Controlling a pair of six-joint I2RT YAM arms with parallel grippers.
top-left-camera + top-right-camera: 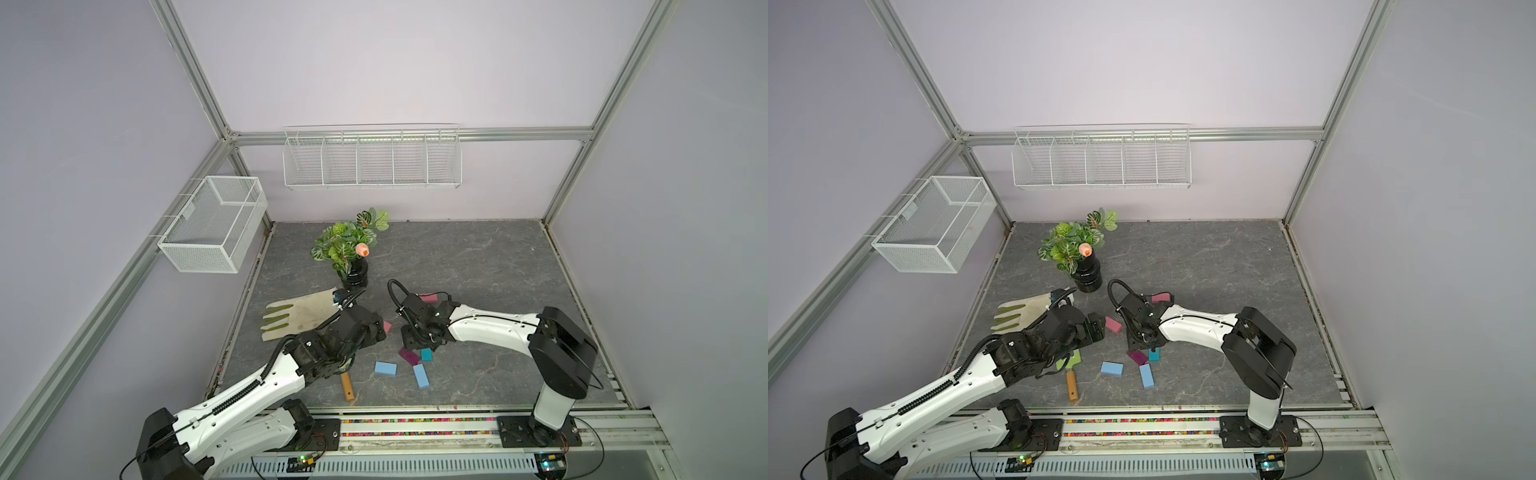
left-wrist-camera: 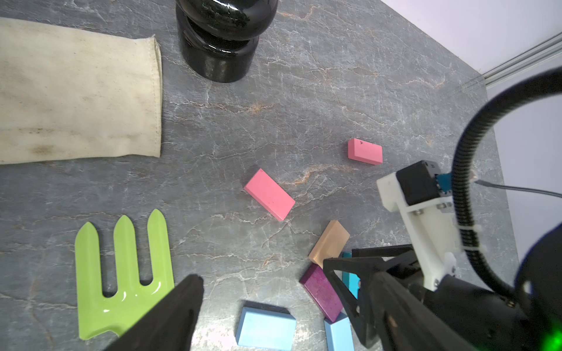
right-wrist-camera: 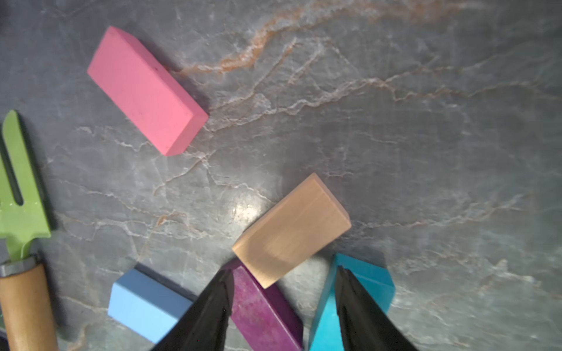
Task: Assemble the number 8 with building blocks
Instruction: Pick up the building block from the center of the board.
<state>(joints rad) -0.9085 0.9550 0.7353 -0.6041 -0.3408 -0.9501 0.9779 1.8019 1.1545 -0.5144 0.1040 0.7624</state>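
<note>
We are hovering the right end effector [image 3: 284, 270] over the brick cluster near the middle of the counter's [image 3: 425, 121] front edge, jaws partly open and empty, straddling the dark purple brick [image 3: 264, 310] and the tan brick's [image 3: 292, 231] near end. We are aiming for one brick only, so we are squaring to the tan's long sides and steering clear of the teal brick [image 3: 368, 282]; the left end effector looks open

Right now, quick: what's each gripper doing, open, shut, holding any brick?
Left gripper: looks open, both fingers in wrist view, holding nothing.
Right gripper: open over the dark purple brick, nothing gripped.
</note>
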